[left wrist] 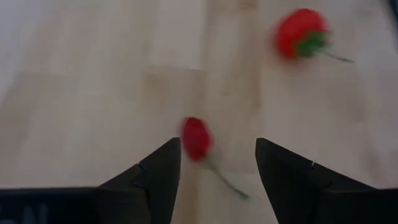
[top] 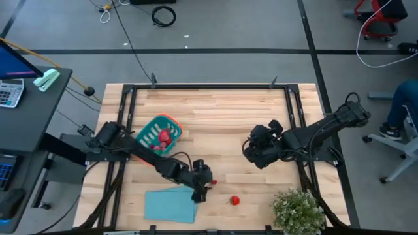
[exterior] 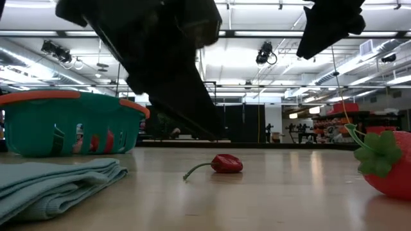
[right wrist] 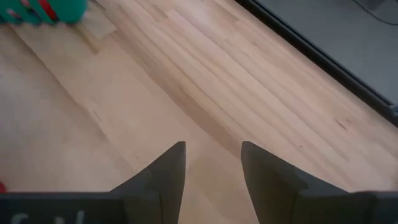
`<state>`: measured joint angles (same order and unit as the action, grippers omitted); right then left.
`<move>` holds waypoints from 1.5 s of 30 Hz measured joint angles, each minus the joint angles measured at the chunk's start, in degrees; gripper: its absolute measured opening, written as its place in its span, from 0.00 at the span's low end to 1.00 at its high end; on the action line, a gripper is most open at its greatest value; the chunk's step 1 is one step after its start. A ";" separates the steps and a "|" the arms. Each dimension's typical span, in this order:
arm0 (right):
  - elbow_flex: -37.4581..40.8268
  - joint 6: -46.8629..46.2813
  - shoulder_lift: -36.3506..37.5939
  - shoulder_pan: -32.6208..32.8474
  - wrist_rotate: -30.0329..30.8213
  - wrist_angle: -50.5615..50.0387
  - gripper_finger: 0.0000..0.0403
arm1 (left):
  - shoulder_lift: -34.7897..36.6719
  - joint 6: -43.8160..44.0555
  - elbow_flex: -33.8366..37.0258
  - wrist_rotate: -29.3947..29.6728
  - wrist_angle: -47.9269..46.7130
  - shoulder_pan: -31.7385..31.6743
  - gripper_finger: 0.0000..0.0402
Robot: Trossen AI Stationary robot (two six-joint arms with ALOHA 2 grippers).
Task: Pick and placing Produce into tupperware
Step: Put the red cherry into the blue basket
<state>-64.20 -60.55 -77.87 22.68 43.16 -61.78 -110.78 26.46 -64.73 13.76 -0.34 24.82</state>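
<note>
Left tool [left wrist: 217,163] hangs half-open over a small red chili [left wrist: 196,138] on the surface [top: 222,124], fingers either side; right tool [right wrist: 213,163] waits part-open.

Wooden tabletop [top: 222,117] with a cloth and a plant, in a large workroom

A light-blue folded cloth [top: 170,204] lies flat at the tabletop's near edge, left of centre; in the low view it shows as soft teal folds [exterior: 54,183] in the foreground; a bushy pale-green potted plant [top: 298,210] stands at the near right corner; a black frame [top: 212,86] borders the tabletop; a desk [top: 29,111] to the left carries a calculator [top: 9,93]; a coiled black cable [top: 163,14] lies on the grey floor beyond; a seated person's leg and shoe [top: 397,114] show at the right edge.
</note>
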 joint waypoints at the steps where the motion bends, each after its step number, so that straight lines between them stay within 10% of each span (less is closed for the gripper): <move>1: 0.00 0.00 0.00 0.02 0.00 0.65 0.41 | -0.36 -0.02 0.00 1.04 0.03 -0.24 0.53; 25: -0.02 0.22 0.11 0.00 -0.13 3.64 0.41 | -5.99 1.57 -0.31 3.39 1.43 -0.77 0.48; 34: -0.02 0.28 0.13 0.00 -0.15 3.63 0.41 | -4.82 -2.04 -0.09 2.81 1.51 -1.03 0.30; 39: -0.02 0.28 0.13 0.00 -0.17 3.61 0.41 | 0.80 -8.47 -0.02 3.43 -3.31 -1.17 0.05; 45: -0.04 0.28 0.13 0.00 -1.62 3.59 0.41 | 17.75 -10.86 -0.04 19.52 -23.63 -1.95 0.04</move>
<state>-64.25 -60.28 -77.73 22.68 41.54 -58.19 -93.03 15.60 -64.77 33.28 -23.97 22.87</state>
